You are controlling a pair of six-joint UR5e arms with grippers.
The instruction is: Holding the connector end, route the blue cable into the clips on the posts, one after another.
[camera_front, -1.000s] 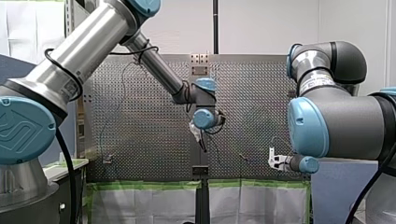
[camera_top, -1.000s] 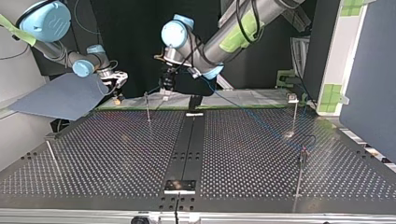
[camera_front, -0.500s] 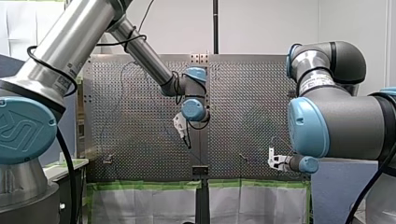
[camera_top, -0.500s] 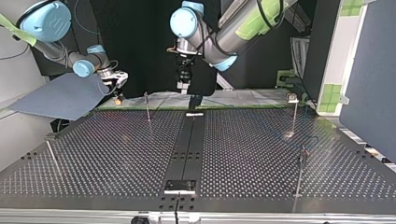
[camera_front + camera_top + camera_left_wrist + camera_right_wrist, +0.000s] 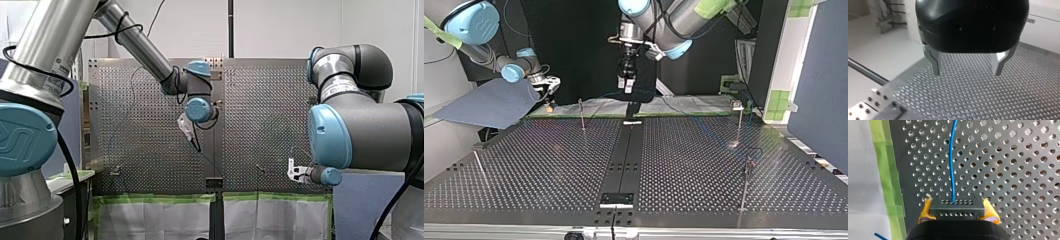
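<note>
Up and away goes my left arm: over the last second it climbs and swings toward the front view's left, and the left hand [image 5: 189,131] now hangs high above the counter [image 5: 549,165], well off the surface. The left wrist view settles it: metal fingers [image 5: 935,65] spread wide, nothing between them, only perforated plate below. That hand is released and empty.

My right arm hasn't budged. The right hand [image 5: 958,203] is clenched on the black connector [image 5: 957,213], yellow pads [image 5: 925,211] pressing on either side. From the connector the blue cable [image 5: 951,170] runs straight ahead over the holes, beside the green tape [image 5: 885,170] at the counter's edge.

What does that mean? As I read it, the left hand is out of the routing for the moment, and the cable's end is anchored by the right hand alone. In the top view that hand [image 5: 549,92] sits at the far edge, near one thin post [image 5: 581,114]. The cable is too faint there to tell whether any clip already has it.
</note>
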